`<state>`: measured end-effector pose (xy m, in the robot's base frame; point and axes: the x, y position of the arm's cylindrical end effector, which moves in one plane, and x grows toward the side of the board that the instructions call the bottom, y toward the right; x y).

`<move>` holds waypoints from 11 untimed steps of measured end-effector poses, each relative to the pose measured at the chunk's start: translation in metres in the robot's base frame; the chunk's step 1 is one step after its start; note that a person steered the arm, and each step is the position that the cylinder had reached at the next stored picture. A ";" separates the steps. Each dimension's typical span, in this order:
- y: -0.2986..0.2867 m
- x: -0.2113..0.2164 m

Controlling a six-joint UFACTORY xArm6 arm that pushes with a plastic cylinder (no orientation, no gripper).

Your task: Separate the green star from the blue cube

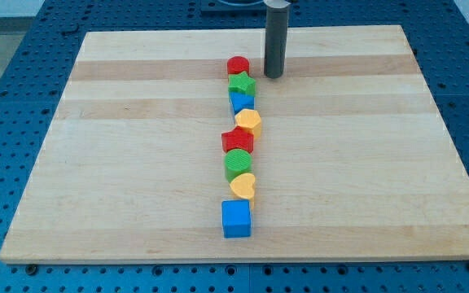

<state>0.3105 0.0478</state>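
Standing near the view's top of the table [137,163], the rod's tip [273,76] rests just to the right of the green star [242,84], apart from it. No gripper is fitted. Blocks run in a column down the middle: red cylinder [237,66], green star, blue cube [239,102] touching it below, yellow hexagon [249,121], red star [238,141], green cylinder [238,163], a yellow heart [243,186], and a second blue cube [236,218] slightly apart at the bottom.

Bright, even overhead light, sharp focus, faint soft shadows, perhaps mild glare on the board [137,163].
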 end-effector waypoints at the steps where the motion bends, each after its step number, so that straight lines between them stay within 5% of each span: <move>1: -0.011 0.004; 4: -0.108 0.046; 9: -0.091 0.069; 11: -0.148 0.113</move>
